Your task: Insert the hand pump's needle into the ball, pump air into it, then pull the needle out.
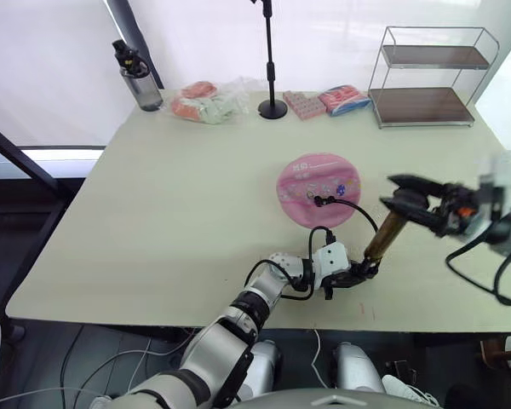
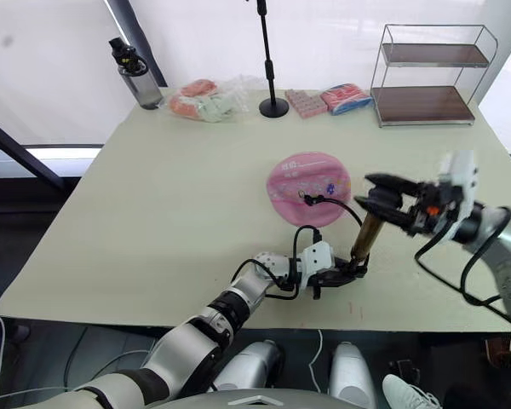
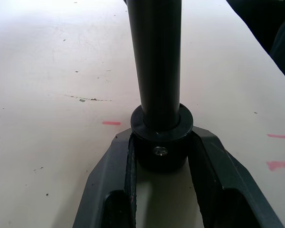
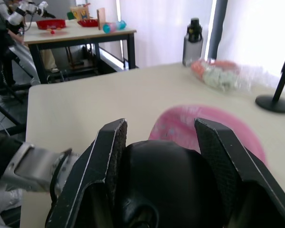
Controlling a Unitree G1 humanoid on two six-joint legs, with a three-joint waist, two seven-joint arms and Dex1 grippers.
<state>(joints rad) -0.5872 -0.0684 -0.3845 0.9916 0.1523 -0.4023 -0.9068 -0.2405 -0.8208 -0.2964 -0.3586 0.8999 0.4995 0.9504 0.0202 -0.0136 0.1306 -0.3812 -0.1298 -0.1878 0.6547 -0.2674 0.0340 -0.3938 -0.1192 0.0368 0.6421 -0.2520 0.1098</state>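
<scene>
The pink ball (image 1: 318,189) lies as a flat disc in the middle of the table. Just to its right the bronze hand pump (image 1: 381,237) stands tilted on the table. My left gripper (image 1: 358,274) is shut on the pump's black bottom cap (image 3: 160,145), one finger (image 3: 115,166) on each side. My right gripper (image 1: 406,197) is shut on the black handle (image 4: 167,183) at the pump's top. The thin black hose (image 1: 351,204) curves from the pump to the ball's top face. The needle is too small to make out.
Along the table's far edge stand a water bottle (image 1: 137,77), a clear bag of soft items (image 1: 209,101), a black stand (image 1: 272,107), pink packets (image 1: 337,100) and a wire shelf (image 1: 428,78). The table's near edge (image 1: 196,321) runs just below my left gripper.
</scene>
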